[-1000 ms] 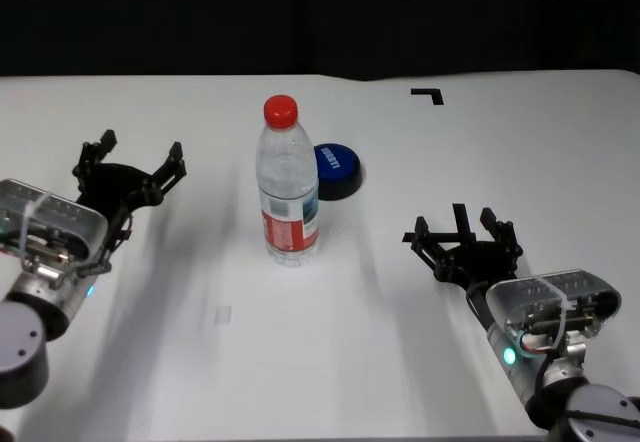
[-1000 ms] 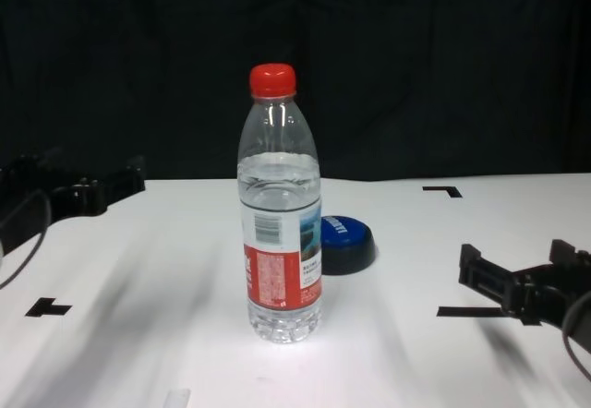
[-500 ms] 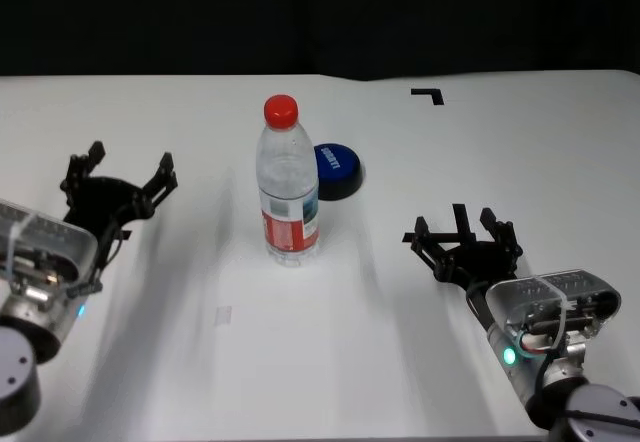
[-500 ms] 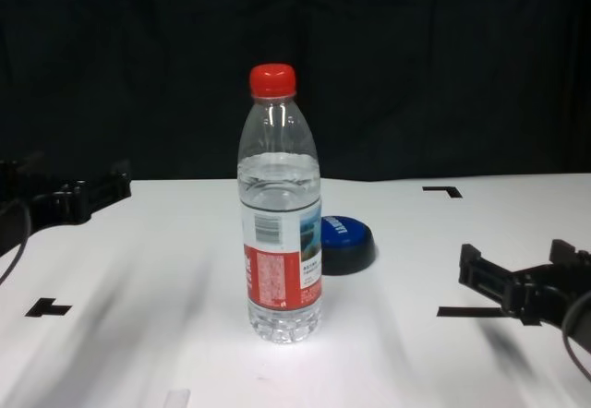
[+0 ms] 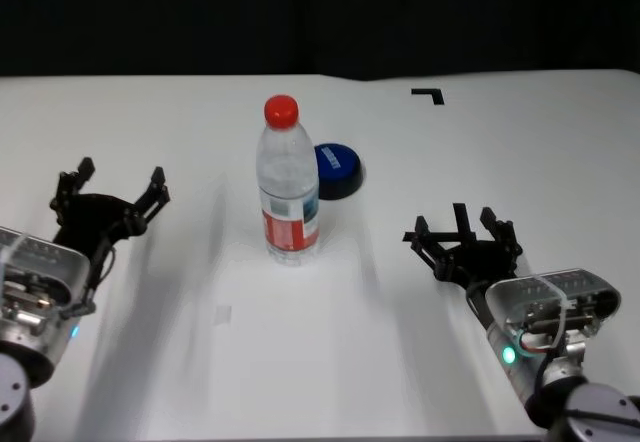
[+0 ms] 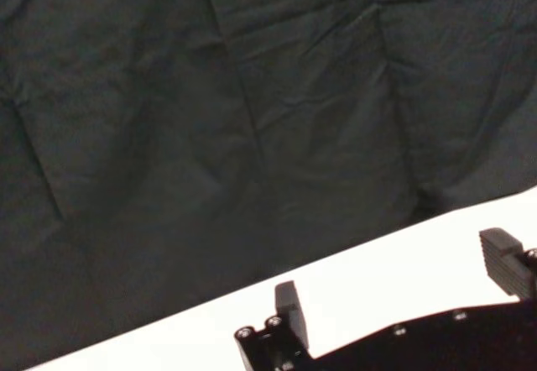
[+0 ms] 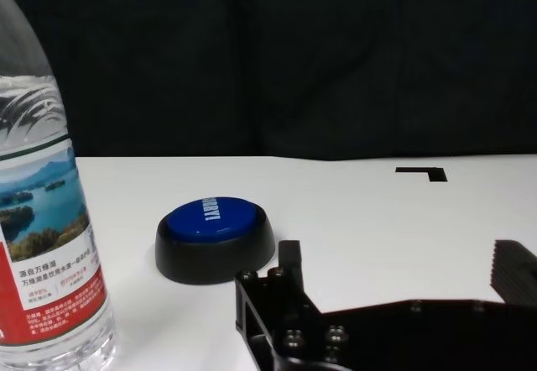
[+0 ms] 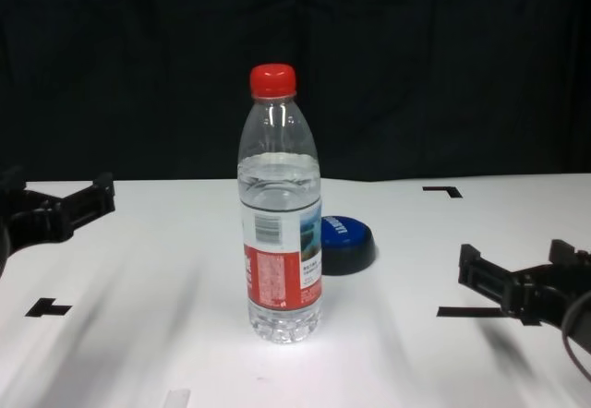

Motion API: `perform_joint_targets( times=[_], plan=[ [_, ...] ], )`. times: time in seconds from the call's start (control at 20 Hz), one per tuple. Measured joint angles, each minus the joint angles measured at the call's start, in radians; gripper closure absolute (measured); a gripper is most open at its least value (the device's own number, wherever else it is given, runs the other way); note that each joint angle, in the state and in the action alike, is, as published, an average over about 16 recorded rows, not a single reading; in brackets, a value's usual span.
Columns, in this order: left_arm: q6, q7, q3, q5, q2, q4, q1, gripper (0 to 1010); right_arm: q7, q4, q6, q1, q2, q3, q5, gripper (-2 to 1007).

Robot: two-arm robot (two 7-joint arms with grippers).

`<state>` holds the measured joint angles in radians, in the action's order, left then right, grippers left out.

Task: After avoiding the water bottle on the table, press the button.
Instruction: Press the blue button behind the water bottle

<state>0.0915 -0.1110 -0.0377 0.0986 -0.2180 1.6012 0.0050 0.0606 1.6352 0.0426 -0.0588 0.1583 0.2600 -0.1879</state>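
Observation:
The water bottle (image 5: 288,187) stands upright at the middle of the white table (image 5: 200,362); it also shows in the chest view (image 8: 282,233) and the right wrist view (image 7: 46,237). The blue button (image 5: 335,170) sits just behind and right of it, also in the chest view (image 8: 346,242) and the right wrist view (image 7: 214,237). My left gripper (image 5: 112,187) is open and empty, well left of the bottle (image 8: 55,200) (image 6: 394,279). My right gripper (image 5: 460,226) is open and empty, to the bottle's right and nearer than the button (image 8: 522,265) (image 7: 403,262).
A black corner tape mark (image 5: 430,94) lies at the far right of the table. A black L-shaped mark (image 8: 48,308) lies at the near left, and a black line mark (image 8: 462,312) lies beside the right gripper. A black curtain backs the table.
My left gripper has drawn back toward me and to the left, farther from the bottle, still open. The right arm, bottle and button have not moved.

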Motion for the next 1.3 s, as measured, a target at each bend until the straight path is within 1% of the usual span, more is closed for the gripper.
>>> perform_joint_targets(
  times=[0.6, 1.3],
  plan=[
    [0.002, 0.023, 0.027, 0.019, 0.027, 0.067, 0.081, 7, 0.000, 0.000, 0.000, 0.000, 0.000, 0.000, 0.000, 2],
    [0.004, 0.047, 0.043, 0.041, 0.065, 0.122, 0.159, 7, 0.000, 0.000, 0.000, 0.000, 0.000, 0.000, 0.000, 3]
  ],
)
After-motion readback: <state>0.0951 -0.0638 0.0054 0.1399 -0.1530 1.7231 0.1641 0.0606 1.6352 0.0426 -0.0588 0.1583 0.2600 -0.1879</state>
